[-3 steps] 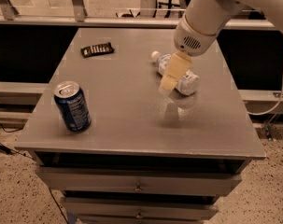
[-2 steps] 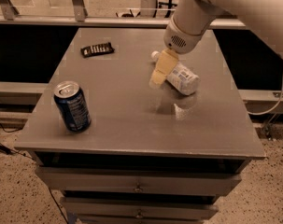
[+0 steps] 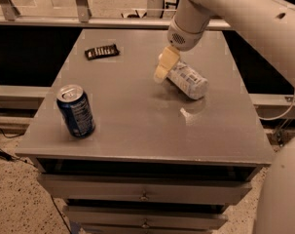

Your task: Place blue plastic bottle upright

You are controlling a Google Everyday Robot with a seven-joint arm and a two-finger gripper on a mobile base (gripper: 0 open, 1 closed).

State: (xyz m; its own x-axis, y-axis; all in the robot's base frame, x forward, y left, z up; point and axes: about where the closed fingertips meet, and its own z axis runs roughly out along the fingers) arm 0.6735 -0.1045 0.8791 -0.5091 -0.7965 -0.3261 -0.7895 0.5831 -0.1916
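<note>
Grey table (image 3: 137, 126): one bottle (image 3: 188, 80) lying at 2 o'clock, one can (image 3: 76, 111) upright at 8, one packet (image 3: 101, 51) at 11. One gripper (image 3: 162, 69) at bottle's far end; grip unclear.

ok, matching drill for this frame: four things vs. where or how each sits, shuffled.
1 clear plastic bottle with pale blue label
2 dark blue soda can
3 flat black packet
4 gripper

A upright, front left of grey table
B at the bottle's far end
C on its side, right of centre
D lying flat, far left

Pairs: 1-C, 2-A, 3-D, 4-B
</note>
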